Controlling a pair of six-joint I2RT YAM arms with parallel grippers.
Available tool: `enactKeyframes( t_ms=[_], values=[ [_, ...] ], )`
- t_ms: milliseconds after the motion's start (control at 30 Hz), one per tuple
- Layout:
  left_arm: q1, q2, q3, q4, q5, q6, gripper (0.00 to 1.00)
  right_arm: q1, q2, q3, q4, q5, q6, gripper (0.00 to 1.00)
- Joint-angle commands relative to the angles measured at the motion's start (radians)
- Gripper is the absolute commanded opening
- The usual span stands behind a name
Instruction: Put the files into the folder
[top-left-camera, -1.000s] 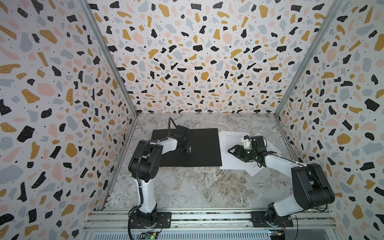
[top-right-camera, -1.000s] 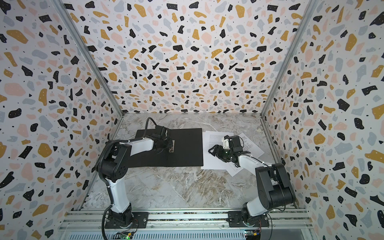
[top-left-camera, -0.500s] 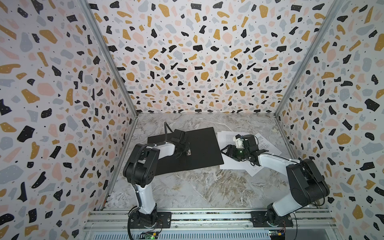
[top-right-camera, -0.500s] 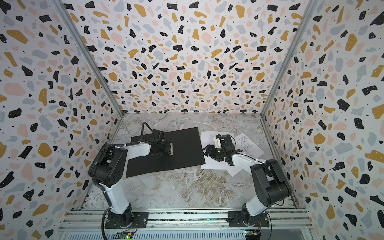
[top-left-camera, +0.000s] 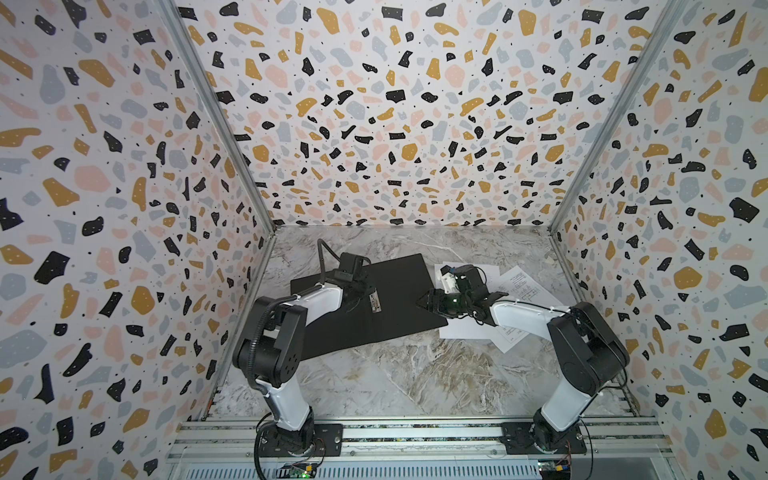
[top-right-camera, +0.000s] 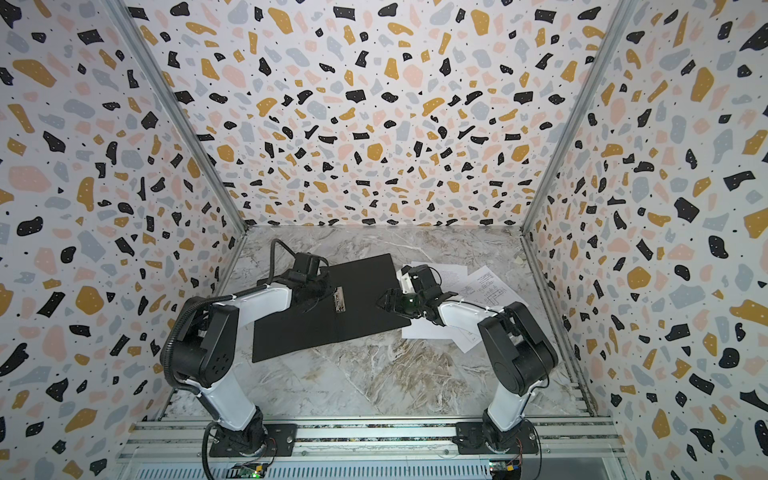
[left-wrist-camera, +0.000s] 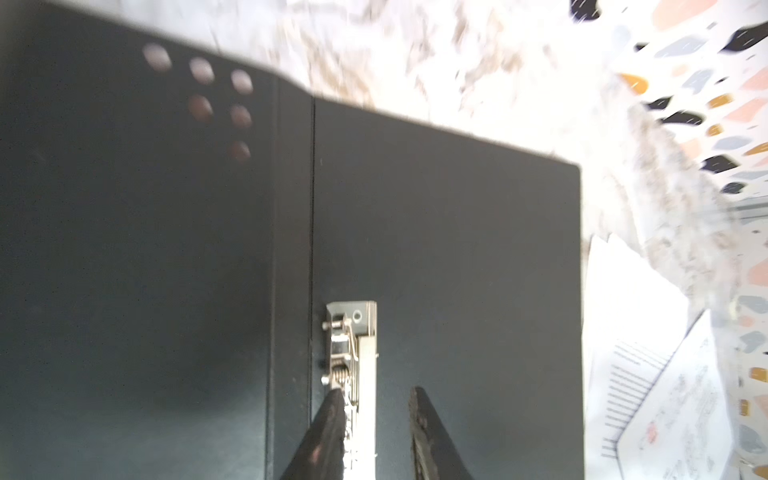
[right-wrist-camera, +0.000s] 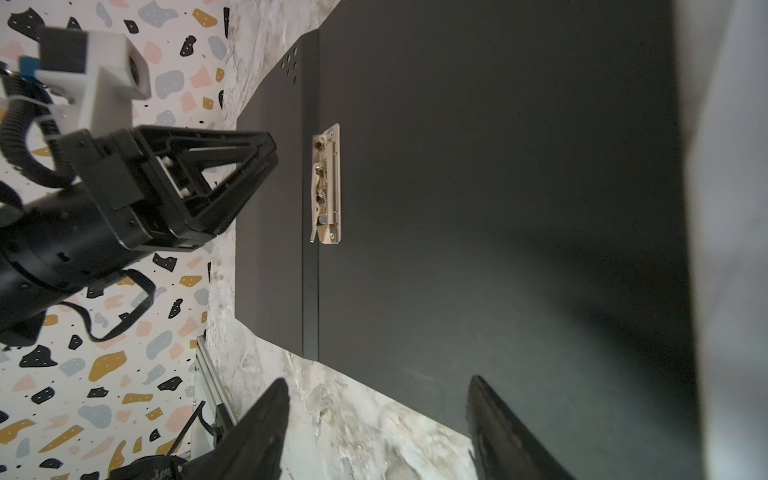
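The folder (top-left-camera: 399, 286) (top-right-camera: 365, 286) lies open on the table, matte black inside up, skewed with its left half nearer the front. A metal clip (top-left-camera: 375, 300) (left-wrist-camera: 353, 345) (right-wrist-camera: 328, 183) sits by its spine. My left gripper (top-left-camera: 361, 291) (top-right-camera: 326, 291) (left-wrist-camera: 376, 395) is low over the clip and slightly open, its fingers straddling the clip's bar. My right gripper (top-left-camera: 420, 302) (top-right-camera: 380, 302) (right-wrist-camera: 378, 382) hovers open and empty over the folder's right edge. The files (top-left-camera: 519, 286) (top-right-camera: 486, 286) (left-wrist-camera: 644, 374), a few white sheets, overlap on the table right of the folder, partly under the right arm.
Patterned walls close in the marble table (top-left-camera: 395, 374) on the left, right and back. An aluminium rail (top-left-camera: 415, 436) with both arm bases runs along the front. The left arm's cable (top-left-camera: 322, 249) loops above the folder's back left corner.
The folder has swung from square-on to skewed, its left part nearer the front. The left gripper has opened a little. The right gripper moved left from over the files to the folder's right edge.
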Motion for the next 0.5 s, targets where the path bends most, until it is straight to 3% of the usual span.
enactKeyframes(
  t_ms=[0,233,467],
  values=[
    [0.061,0.01,0.02,-0.005,0.035,0.075,0.22,0.029,0.043,0.071,0.01,-0.027,0.018,0.63],
    [0.073,0.114,0.049,0.024,0.116,0.115,0.14,0.068,0.18,0.208,-0.012,-0.094,0.033,0.44],
    [0.073,0.147,0.048,0.054,0.166,0.123,0.12,0.092,0.264,0.28,-0.009,-0.128,0.055,0.43]
  ],
)
